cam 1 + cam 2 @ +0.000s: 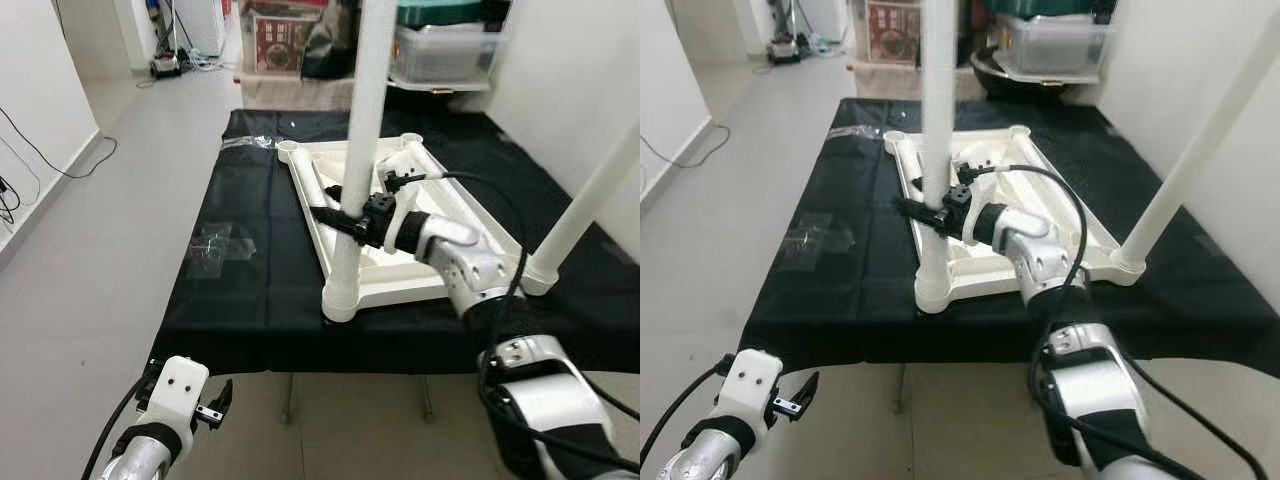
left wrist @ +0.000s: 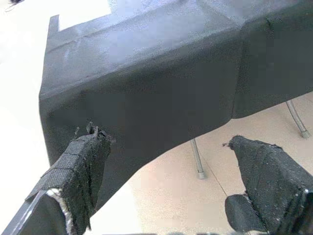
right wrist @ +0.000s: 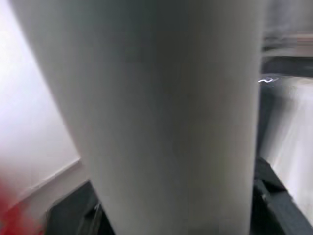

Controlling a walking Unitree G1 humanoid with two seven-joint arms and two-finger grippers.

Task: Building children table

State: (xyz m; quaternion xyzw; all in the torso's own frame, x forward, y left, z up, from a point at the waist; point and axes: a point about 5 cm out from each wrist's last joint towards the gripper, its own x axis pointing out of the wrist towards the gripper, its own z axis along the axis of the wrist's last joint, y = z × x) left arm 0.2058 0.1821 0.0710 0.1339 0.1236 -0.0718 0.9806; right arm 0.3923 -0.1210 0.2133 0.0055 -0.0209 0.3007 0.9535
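Note:
A white children's table top (image 1: 400, 288) lies upside down on a table covered by a black cloth (image 1: 250, 300). One white leg (image 1: 365, 100) stands upright in its near-left corner socket. A second white leg (image 1: 600, 190) stands at the near-right corner. My right gripper (image 1: 336, 222) is shut around the near-left leg, about a third of the way up; that leg (image 3: 166, 122) looms close and blurred in the right wrist view. My left gripper (image 1: 215, 405) hangs open below the table's front-left edge, its fingers (image 2: 83, 161) spread and holding nothing.
Clear plastic wrap (image 1: 215, 245) lies on the cloth at the left, with more (image 1: 250, 142) near the far edge. Two far corner sockets (image 1: 288, 148) are unfilled. Storage bins (image 1: 440, 45) and boxes stand behind. Metal table legs (image 2: 198, 159) show under the cloth. Cables (image 1: 30, 150) run along the left wall.

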